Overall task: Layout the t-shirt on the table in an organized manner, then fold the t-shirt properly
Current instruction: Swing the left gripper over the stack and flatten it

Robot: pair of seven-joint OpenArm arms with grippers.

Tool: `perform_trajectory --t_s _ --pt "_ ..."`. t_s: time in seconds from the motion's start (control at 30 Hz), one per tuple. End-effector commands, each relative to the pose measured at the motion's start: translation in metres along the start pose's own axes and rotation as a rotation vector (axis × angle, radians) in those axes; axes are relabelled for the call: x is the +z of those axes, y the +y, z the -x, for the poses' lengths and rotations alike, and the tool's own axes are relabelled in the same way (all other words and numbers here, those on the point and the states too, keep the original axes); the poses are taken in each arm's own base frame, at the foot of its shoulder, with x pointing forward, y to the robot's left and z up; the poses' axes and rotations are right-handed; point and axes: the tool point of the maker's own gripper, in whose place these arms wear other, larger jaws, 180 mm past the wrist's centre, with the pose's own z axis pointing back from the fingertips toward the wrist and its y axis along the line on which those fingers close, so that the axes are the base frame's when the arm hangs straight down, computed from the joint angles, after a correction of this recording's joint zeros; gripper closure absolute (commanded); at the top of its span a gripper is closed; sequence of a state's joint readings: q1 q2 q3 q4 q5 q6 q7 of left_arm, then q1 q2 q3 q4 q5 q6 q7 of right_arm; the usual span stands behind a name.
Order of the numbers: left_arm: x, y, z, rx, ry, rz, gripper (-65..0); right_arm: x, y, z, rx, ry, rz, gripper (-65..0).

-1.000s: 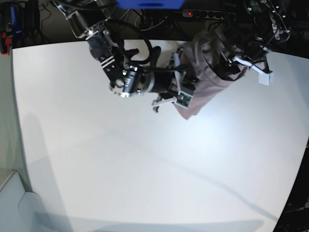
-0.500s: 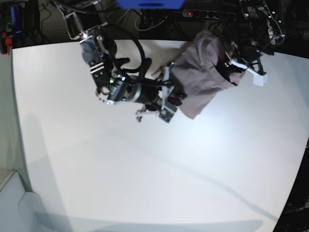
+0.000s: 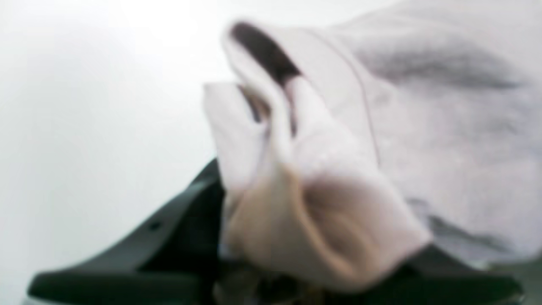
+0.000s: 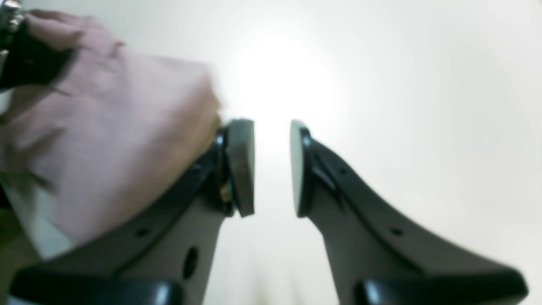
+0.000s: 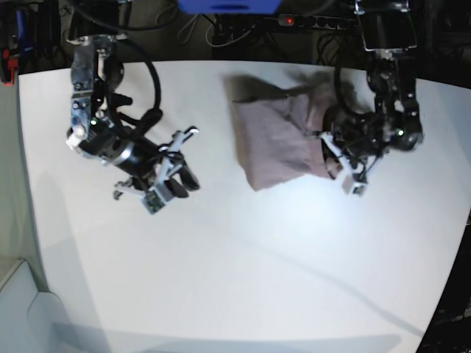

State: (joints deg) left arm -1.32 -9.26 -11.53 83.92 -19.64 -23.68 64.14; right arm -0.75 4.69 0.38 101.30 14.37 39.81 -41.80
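White tabletop point(image 5: 221, 279): my left hand point(image 5: 340, 154) clamps the bunched t-shirt point(image 5: 276, 143) near the far edge, right hand point(image 5: 173, 173) parted, well apart.

shirt point(image 5: 276, 140) on table point(image 5: 243, 265), far side | my left gripper point(image 5: 333, 153) at its edge | my right gripper point(image 5: 179, 168) well apart

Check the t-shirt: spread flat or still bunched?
Bunched. The t-shirt lies in a rumpled, layered heap on the table, no sleeves laid out; the left gripper pinches one gathered edge.
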Motion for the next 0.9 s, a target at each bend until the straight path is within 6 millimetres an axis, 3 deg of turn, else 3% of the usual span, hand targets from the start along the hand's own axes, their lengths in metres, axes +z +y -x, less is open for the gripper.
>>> perform_trajectory --t_s 0.0,0.17,0.33,0.43,0.53,0.67,0.87 --pt "-0.002 0.001 -0.007 -0.077 0.043 -0.045 -3.5 0.006 -0.005 -0.013 -0.005 -0.057 0.014 -12.9" --pt "-0.014 -0.056 -0.070 -0.471 0.031 -0.072 -3.5 0.030 -0.031 0.004 -0.054 -0.042 0.116 -12.9" --pt "-0.029 -0.121 -0.106 -0.884 0.038 -0.118 -3.5 0.053 -0.056 0.025 -0.097 -0.012 0.206 -12.9" --pt "-0.041 -0.156 -0.113 -1.066 0.000 -0.117 -3.5 0.069 -0.069 0.041 -0.108 0.024 0.253 -12.9" --pt "-0.058 -0.187 -0.106 -1.233 -0.035 -0.106 -3.5 0.084 -0.083 0.054 -0.137 0.042 0.309 -12.9" --pt "-0.077 -0.212 -0.099 -1.372 -0.071 -0.107 -3.5 0.104 -0.100 0.064 -0.165 0.051 0.382 -12.9" --pt "-0.089 -0.245 -0.108 -1.500 -0.172 -0.109 -3.5 0.125 -0.113 0.079 -0.198 0.072 0.449 -12.9"
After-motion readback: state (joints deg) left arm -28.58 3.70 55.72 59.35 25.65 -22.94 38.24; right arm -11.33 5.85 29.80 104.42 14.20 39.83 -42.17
